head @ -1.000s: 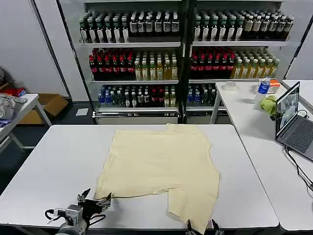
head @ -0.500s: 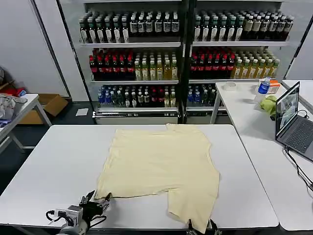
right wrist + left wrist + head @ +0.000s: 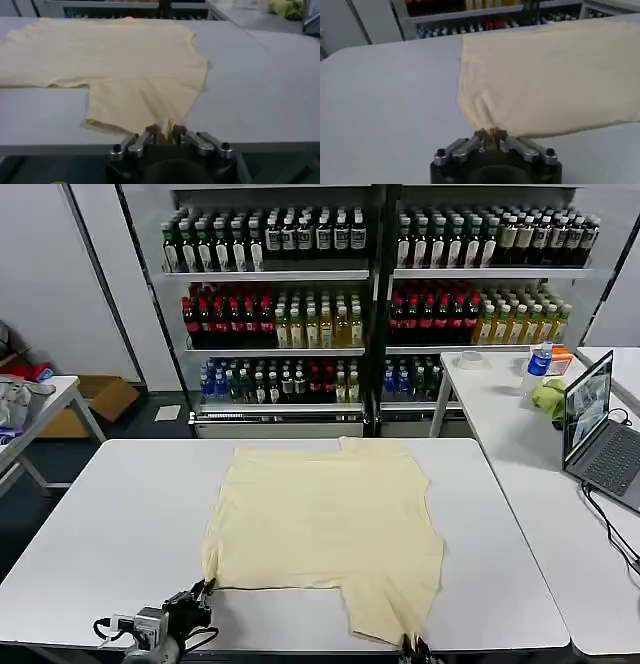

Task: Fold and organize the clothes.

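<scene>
Both of your grippers sit at the table's near edge — the left gripper is pinched shut on the T-shirt's near-left corner, the right gripper clamped on its near sleeve hem — with the shirt spread flat beyond them

Both grippers half lost at the frame edges

Head view: the right gripper is cut off by the lower edge, just its tips poking up at the shirt hem, and the left gripper trails out of frame behind its body. In the left wrist view the shirt corner vanishes between the closed jaws, and the cloth runs off the picture's side. In the right wrist view the near hem dips behind the jaws. Bottle labels on the shelves are too small to read.
</scene>
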Robot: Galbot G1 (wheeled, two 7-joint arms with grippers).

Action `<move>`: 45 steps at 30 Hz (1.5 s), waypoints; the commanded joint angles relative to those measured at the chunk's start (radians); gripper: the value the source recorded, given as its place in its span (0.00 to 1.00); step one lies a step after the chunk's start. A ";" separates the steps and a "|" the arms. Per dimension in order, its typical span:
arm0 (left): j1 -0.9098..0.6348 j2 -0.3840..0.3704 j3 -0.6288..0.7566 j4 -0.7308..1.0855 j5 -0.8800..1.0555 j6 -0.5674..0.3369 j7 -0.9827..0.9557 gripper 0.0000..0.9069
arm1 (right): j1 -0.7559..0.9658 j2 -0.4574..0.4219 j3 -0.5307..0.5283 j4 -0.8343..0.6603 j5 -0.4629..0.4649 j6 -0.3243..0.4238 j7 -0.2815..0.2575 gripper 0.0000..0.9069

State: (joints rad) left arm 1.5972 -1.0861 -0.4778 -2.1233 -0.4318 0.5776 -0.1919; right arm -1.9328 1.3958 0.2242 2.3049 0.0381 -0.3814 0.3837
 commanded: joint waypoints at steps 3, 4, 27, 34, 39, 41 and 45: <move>0.017 -0.001 -0.012 -0.051 -0.012 0.000 -0.003 0.02 | -0.004 0.002 0.002 0.007 -0.028 0.033 0.000 0.00; 0.023 0.000 -0.016 -0.063 -0.012 0.000 -0.005 0.02 | -0.010 0.001 0.002 0.017 -0.029 0.036 -0.001 0.00; 0.137 -0.055 -0.084 -0.224 -0.011 0.000 -0.018 0.02 | -0.105 -0.072 0.071 0.207 -0.013 0.083 -0.034 0.00; 0.131 -0.065 -0.094 -0.231 -0.011 -0.001 -0.017 0.02 | -0.089 -0.095 0.090 0.230 0.009 0.083 -0.048 0.00; 0.114 -0.069 -0.086 -0.231 -0.012 -0.002 -0.014 0.02 | -0.067 -0.106 0.094 0.231 0.036 0.093 -0.043 0.00; 0.085 -0.069 -0.078 -0.216 -0.020 -0.002 -0.013 0.02 | -0.039 -0.109 0.097 0.219 0.060 0.094 -0.046 0.00; 0.015 -0.061 -0.058 -0.156 -0.024 -0.014 0.004 0.02 | 0.035 -0.122 0.106 0.162 0.091 0.109 -0.062 0.00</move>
State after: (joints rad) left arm 1.6767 -1.1475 -0.5452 -2.3206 -0.4503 0.5688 -0.1969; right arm -1.9173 1.2765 0.3323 2.4691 0.1169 -0.2724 0.3174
